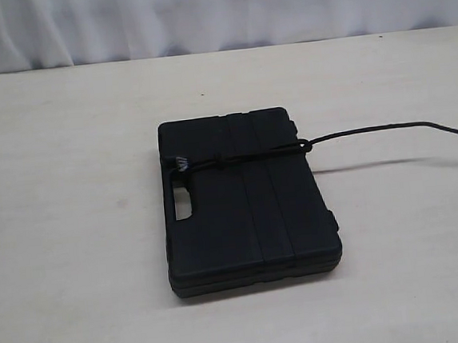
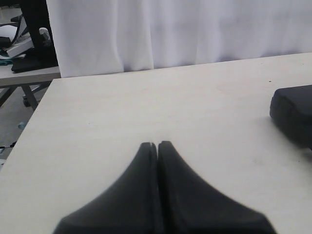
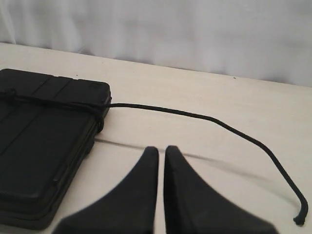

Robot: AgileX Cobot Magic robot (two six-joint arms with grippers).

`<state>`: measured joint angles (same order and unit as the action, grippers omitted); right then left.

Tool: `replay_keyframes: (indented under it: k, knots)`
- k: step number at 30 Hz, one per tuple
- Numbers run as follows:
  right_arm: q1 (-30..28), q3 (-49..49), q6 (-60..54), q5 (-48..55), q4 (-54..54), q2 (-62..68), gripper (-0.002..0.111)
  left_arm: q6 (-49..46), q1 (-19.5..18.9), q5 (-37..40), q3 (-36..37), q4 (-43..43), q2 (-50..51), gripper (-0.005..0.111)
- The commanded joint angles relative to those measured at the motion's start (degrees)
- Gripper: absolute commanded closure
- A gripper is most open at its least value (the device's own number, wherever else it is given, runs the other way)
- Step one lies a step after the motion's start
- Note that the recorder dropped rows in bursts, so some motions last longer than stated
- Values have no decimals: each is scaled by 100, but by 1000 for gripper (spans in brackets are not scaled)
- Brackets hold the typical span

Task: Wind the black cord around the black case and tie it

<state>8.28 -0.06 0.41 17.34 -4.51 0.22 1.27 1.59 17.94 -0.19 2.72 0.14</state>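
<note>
Left gripper [image 2: 157, 145], closed and empty, hangs over the surface [image 2: 122, 107] with the black case [image 2: 295, 114] apart to one side. Right gripper [image 3: 162, 148], likewise closed, sits near the case; the black cord [image 3: 195, 116], wrapped across it, trails alongside.

Exterior cam: raised, tilted down across the tabletop [image 1: 67, 153] toward its far edge and the white curtain [image 1: 199, 13]. Mid distance, black case [image 1: 248, 210] centred.
Left wrist cam: low over the tabletop, looks past my left gripper [image 2: 157, 144] to a far corner and the curtain, and clips one case corner.
Right wrist cam: low, close, past my right gripper [image 3: 161, 148] onto the case's end and black cord [image 3: 204, 117].
All three share case and curtain. The cord shows in the exterior and right wrist views only.
</note>
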Motion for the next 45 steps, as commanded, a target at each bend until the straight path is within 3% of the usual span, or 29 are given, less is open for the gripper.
replay_keyframes:
  k: [1, 45]
  knots:
    - [-17, 6, 5, 98, -70, -22, 104, 5, 43, -48, 19, -44, -14, 107]
    - [-17, 6, 44, 265, -70, -22, 104, 5, 43, -48, 19, -23, -14, 107]
